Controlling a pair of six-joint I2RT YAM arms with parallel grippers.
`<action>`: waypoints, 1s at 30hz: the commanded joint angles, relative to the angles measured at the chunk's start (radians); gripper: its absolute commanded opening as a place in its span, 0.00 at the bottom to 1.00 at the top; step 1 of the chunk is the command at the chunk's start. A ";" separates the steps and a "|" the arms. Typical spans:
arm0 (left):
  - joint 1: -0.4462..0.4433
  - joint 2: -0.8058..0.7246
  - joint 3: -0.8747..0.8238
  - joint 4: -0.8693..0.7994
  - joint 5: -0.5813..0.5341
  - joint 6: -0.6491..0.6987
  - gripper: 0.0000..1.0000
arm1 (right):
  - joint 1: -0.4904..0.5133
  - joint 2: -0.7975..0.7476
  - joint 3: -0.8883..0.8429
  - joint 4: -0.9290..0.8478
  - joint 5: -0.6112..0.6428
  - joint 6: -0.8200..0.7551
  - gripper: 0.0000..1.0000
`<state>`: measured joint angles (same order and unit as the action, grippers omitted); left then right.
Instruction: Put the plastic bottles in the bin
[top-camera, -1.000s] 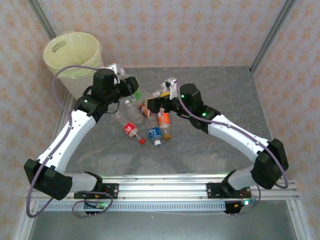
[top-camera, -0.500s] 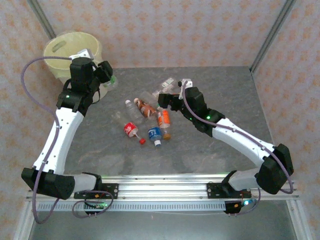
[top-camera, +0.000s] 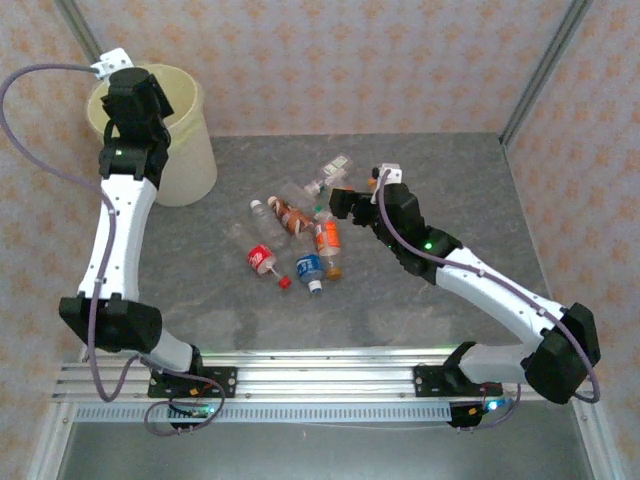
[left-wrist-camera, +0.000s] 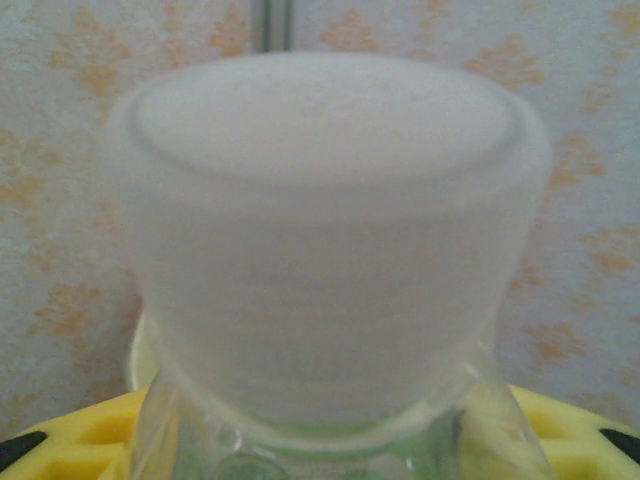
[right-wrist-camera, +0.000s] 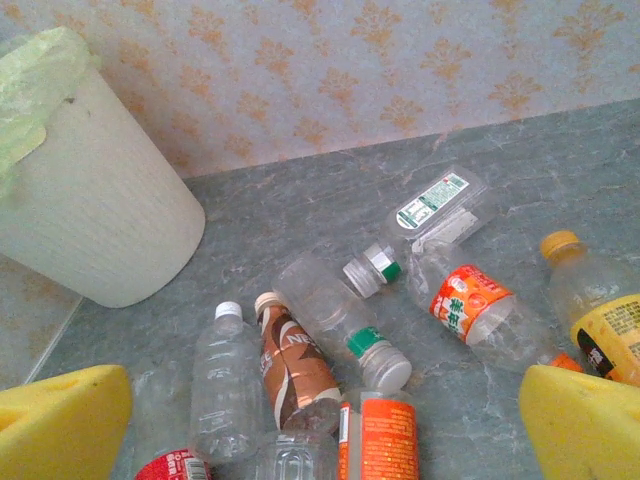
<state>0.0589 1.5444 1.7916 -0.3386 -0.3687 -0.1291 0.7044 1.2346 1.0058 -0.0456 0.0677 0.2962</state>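
The cream-white bin with a pale yellow liner stands at the back left of the table. My left gripper hangs over its mouth. In the left wrist view it is shut on a clear plastic bottle with a white cap and a greenish neck, held between the yellow pads. Several plastic bottles lie in a heap mid-table, among them a red-labelled one and a blue-labelled one. My right gripper hovers open above the heap's right side. In its wrist view it has a brown-labelled bottle and a green-banded clear bottle lying below it.
The red cap on the red-labelled bottle lies near the blue-labelled bottle. Patterned walls and metal posts close the table at the back and sides. Bare grey tabletop stretches right of the heap. The bin's wall stands left of the bottles in the right wrist view.
My left arm has swung from the heap back and left up to the bin, carrying the bottle. My right gripper has shifted slightly right and stays open.
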 joint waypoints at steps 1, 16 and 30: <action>0.041 0.056 0.071 0.082 -0.066 0.047 0.54 | 0.003 -0.035 -0.010 0.005 0.042 0.009 0.99; 0.194 0.325 0.273 -0.019 -0.152 -0.015 0.55 | 0.003 -0.045 -0.008 -0.060 0.096 0.008 0.99; 0.228 0.561 0.624 -0.356 -0.178 -0.114 0.75 | 0.001 -0.075 -0.015 -0.101 0.135 0.056 0.99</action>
<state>0.2817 2.1178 2.3451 -0.5991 -0.5102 -0.1993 0.7044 1.1732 1.0000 -0.1314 0.1658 0.3332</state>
